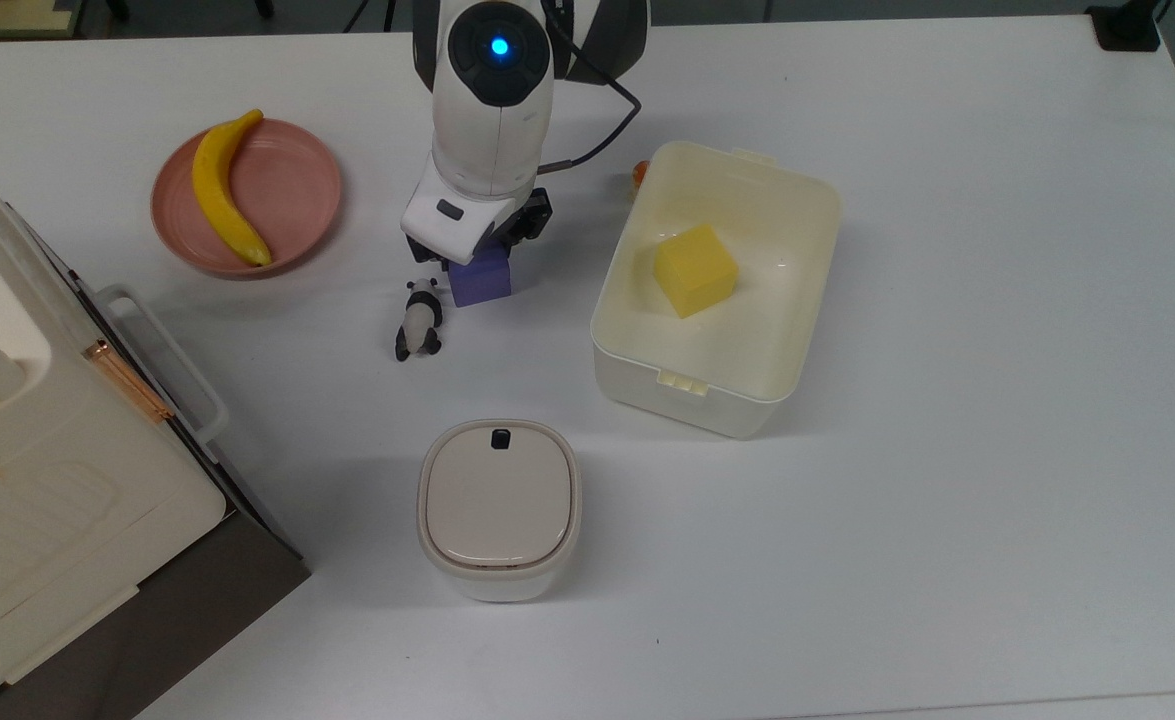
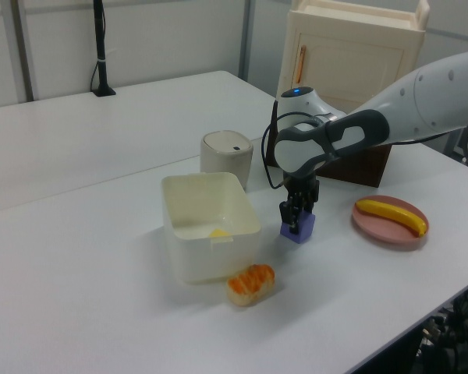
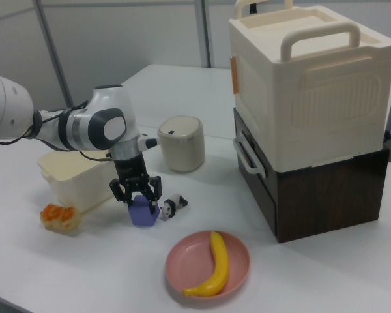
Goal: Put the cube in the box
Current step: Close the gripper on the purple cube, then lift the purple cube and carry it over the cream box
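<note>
The purple-blue cube [image 1: 484,281] [image 2: 299,230] [image 3: 143,213] stands on the white table, left of the box in the top view. My gripper [image 1: 477,258] [image 2: 297,216] [image 3: 138,197] is lowered over it and open, with one black finger on each side of the cube's upper part. The box [image 1: 805,222] [image 2: 179,234] [image 3: 60,171] is a lidless cream tub with a yellow cube [image 1: 695,270] inside.
A panda figure [image 1: 419,318] [image 3: 170,207] lies right beside the cube. A pink plate [image 1: 292,190] holds a banana [image 1: 222,195]. A lidded container [image 1: 499,508], a large cream and dark case [image 1: 37,470] and a bread roll [image 2: 250,283] also stand on the table.
</note>
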